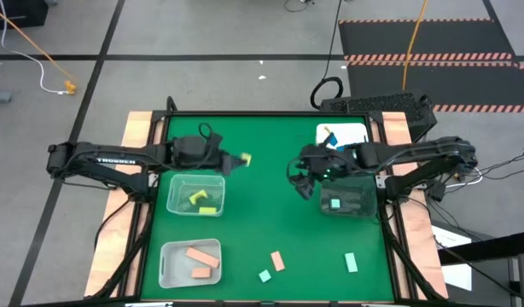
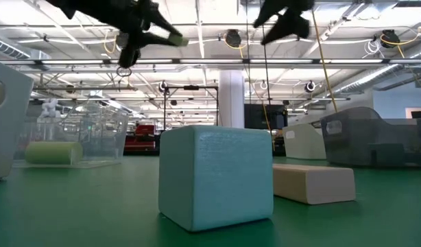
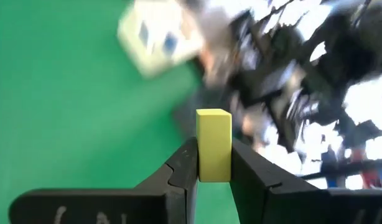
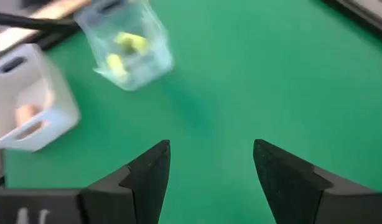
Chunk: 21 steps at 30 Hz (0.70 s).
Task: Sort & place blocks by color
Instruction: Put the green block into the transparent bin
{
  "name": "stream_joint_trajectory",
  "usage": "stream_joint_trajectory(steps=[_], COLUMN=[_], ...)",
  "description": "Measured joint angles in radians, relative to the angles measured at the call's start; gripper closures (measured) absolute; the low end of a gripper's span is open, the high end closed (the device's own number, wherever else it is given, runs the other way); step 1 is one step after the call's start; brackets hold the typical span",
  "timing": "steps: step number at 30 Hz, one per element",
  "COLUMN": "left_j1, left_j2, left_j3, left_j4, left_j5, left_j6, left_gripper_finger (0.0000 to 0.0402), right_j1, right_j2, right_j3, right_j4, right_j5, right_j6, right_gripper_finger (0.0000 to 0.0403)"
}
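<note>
Closest to the low camera stands a mint green cube (image 2: pixel 216 177) on the green table (image 2: pixel 73 213), with a pale peach bar (image 2: pixel 313 182) lying just beside it; the high view shows the same pair as a small green cube (image 1: pixel 264 276) and a peach bar (image 1: pixel 277 261) near the front edge, and a second green bar (image 1: pixel 351 263) more to the right. A yellow block (image 3: pixel 213 145) is clamped between the fingers of the left gripper (image 3: pixel 214 163), upright and standing out past the fingertips; from above this yellow block (image 1: pixel 245 159) is in the air just beyond the clear tub (image 1: pixel 195 195), which already holds yellow pieces (image 1: pixel 199 200). The white tub (image 1: pixel 190 263) at the front left holds two peach blocks (image 1: pixel 200 256). The right wrist view shows that the right gripper (image 4: pixel 211 167) has its fingers spread wide and empty over bare green table; from above it (image 1: pixel 298 176) hangs beside a dark tub (image 1: pixel 347 205) with one green block (image 1: pixel 334 204) inside. A white tub (image 1: pixel 342 135) at the back right holds blue pieces (image 1: pixel 338 144).
</note>
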Motion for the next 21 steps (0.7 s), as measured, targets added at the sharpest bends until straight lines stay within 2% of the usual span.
stream_joint_trajectory(steps=[4,9,15,18,21], left_j1=[-0.074,-0.200,-0.317,-0.336,-0.338], left_j2=[0.000,-0.022,-0.045,-0.046,-0.047], left_j3=[0.000,0.000,0.000,0.001,0.000], left_j4=[-0.203,-0.439,-0.633,-0.728,-0.848], left_j5=[0.056,0.050,-0.074,-0.134,-0.152], left_j6=[-0.095,-0.211,-0.343,-0.399,-0.453], left_gripper_finger=[0.0326,0.0326,0.0326,0.0326,0.0326], right_j1=[0.071,0.183,0.345,0.413,0.473], right_j2=[-0.039,-0.079,-0.090,-0.089,-0.090], right_j3=[-0.040,-0.135,-0.265,-0.325,-0.363], right_j4=[-0.111,-0.138,-0.124,-0.125,-0.122], right_j5=[-0.009,-0.145,-0.230,-0.264,-0.268], right_j6=[0.207,0.455,0.723,0.839,0.951], right_gripper_finger=[0.0179,0.0179,0.0179,0.0179,0.0179])
